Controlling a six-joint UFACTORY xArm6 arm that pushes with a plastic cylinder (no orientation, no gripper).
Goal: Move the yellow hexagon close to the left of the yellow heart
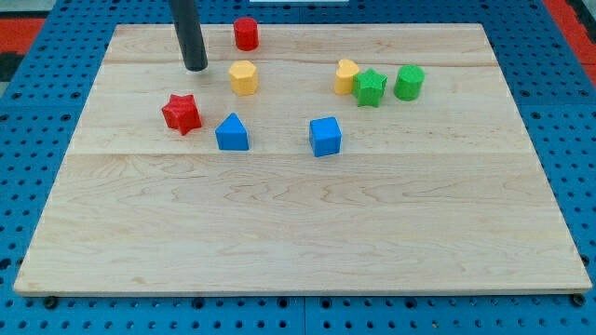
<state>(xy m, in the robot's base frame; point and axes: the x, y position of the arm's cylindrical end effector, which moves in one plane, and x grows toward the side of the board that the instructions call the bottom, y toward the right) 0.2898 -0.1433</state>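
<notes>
Wooden board (298, 233): tip (196, 68) left of yellow hexagon (243, 77); yellow heart (346, 75) rightward.

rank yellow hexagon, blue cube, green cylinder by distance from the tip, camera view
From my tip:
1. yellow hexagon, just to the tip's right, toward the view's top.
2. blue cube, mid-board, lower right of the tip.
3. green cylinder, far to the view's right.

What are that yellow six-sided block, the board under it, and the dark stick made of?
The yellow hexagon block looks like matte moulded plastic: even colour, soft edges, though painted wood is possible. The pale wooden board shows grain and plank seams, with a smooth finish. The dark rod looks like dull black plastic or rubber, hard to say; my tip rests to the view's left of the hexagon, apart from it.
</notes>
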